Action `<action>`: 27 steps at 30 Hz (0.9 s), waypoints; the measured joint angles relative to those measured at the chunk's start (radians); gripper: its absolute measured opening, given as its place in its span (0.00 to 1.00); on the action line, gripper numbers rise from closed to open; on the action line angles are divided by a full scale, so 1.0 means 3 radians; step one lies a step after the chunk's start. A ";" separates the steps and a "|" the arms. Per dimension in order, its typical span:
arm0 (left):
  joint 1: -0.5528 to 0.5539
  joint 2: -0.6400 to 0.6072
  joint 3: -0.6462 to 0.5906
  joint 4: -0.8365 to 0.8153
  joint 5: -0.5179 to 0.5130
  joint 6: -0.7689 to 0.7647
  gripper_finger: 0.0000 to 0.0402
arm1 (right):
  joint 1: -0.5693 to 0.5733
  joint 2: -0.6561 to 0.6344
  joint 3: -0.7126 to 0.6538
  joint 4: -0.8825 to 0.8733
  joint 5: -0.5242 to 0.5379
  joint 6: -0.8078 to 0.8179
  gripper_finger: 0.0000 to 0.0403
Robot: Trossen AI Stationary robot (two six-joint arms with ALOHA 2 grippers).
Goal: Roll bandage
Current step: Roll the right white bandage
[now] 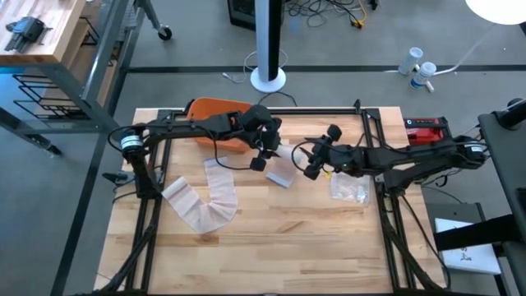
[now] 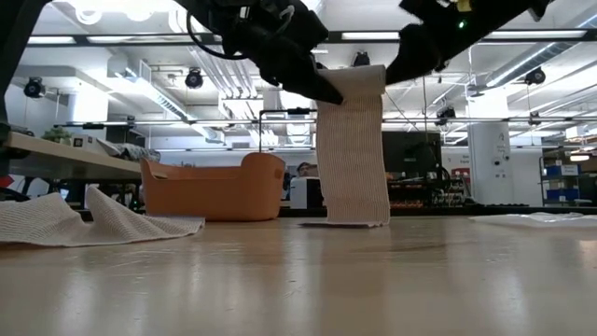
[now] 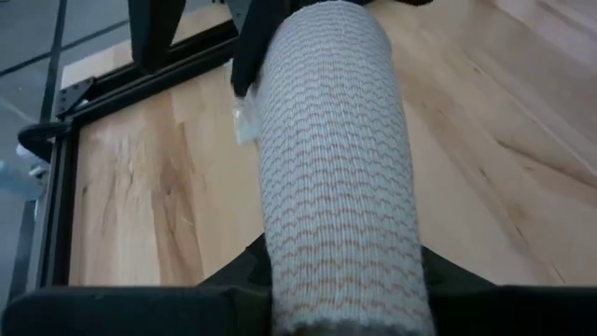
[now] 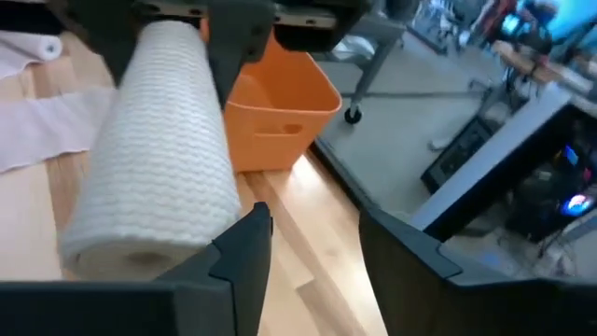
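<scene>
Bandage, white ribbed elastic roll [image 3: 340, 177] with tail hanging to the table: light, soft, crushable, prone to unwinding. Left claw [image 1: 261, 148] clenched on one end; right claw [image 1: 315, 162] released at the other; best gripped across the ends.

Grey floor [image 1: 345, 49] surrounds the table, with a white pole base [image 1: 268, 80] behind.

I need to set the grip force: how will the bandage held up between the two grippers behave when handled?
The bandage is probably floppy: its loose end hangs straight down to the table. Its ribbed knit suggests it is light and grippy rather than slippery. The rolled part looks soft, so the left gripper and right gripper would likely squash it under hard clamping.
</scene>
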 joint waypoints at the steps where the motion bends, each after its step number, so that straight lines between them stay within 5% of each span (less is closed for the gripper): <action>1: 0.0000 -0.0018 0.0000 -0.0015 -0.0001 -0.0006 0.23 | 0.0024 -0.0045 0.0015 -0.0006 -0.0002 -0.0129 0.38; 7: 0.0017 -0.0100 -0.0001 -0.0104 -0.0013 -0.0016 0.23 | 0.0233 -0.0379 0.0107 -0.0215 0.0000 -0.0828 0.40; 11: 0.0026 -0.0153 -0.0001 -0.0054 -0.0013 -0.0033 0.23 | 0.0333 -0.0547 0.0112 -0.0039 -0.0257 -0.0794 0.43; 27: -0.0065 -0.0153 -0.0036 0.0412 -0.0337 0.0501 0.20 | 0.0053 -0.0598 -0.0434 0.0785 -0.0739 0.1672 0.72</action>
